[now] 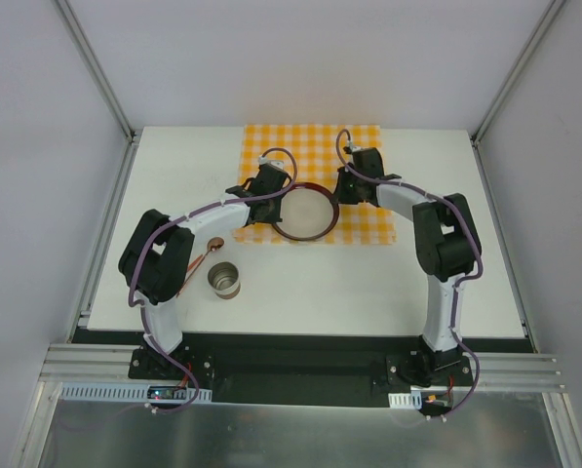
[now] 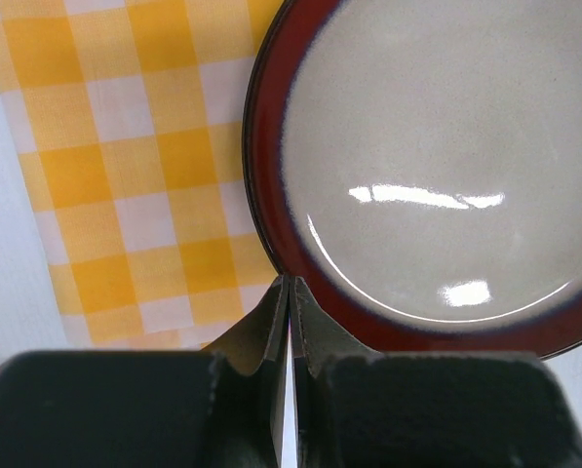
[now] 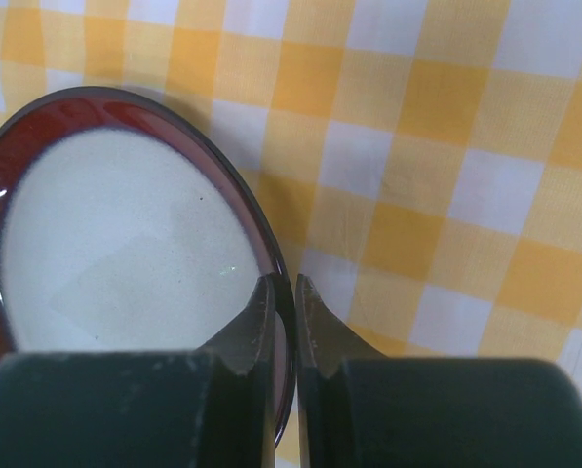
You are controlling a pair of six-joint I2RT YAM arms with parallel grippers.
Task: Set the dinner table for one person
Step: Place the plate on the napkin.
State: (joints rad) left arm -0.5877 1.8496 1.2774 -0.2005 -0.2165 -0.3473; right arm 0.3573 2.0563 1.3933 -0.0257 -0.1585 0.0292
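A grey plate with a dark red rim (image 1: pixel 303 214) lies on the orange-and-white checkered mat (image 1: pixel 310 146), which sits on the white dinner table (image 1: pixel 446 283). My right gripper (image 3: pixel 284 283) is shut on the plate's (image 3: pixel 125 234) right rim, one finger inside the rim and one outside over the mat (image 3: pixel 446 195). My left gripper (image 2: pixel 289 283) is shut with nothing between its fingers, its tips right beside the outer left edge of the plate (image 2: pixel 437 175). In the top view the two grippers flank the plate, left (image 1: pixel 269 198) and right (image 1: pixel 341 195).
A metal cup (image 1: pixel 225 281) stands on the table near the left arm's elbow. A copper-coloured spoon (image 1: pixel 208 252) lies just behind it, partly under the left arm. The mat's (image 2: pixel 125 175) front-left corner shows near the table's bare white surface.
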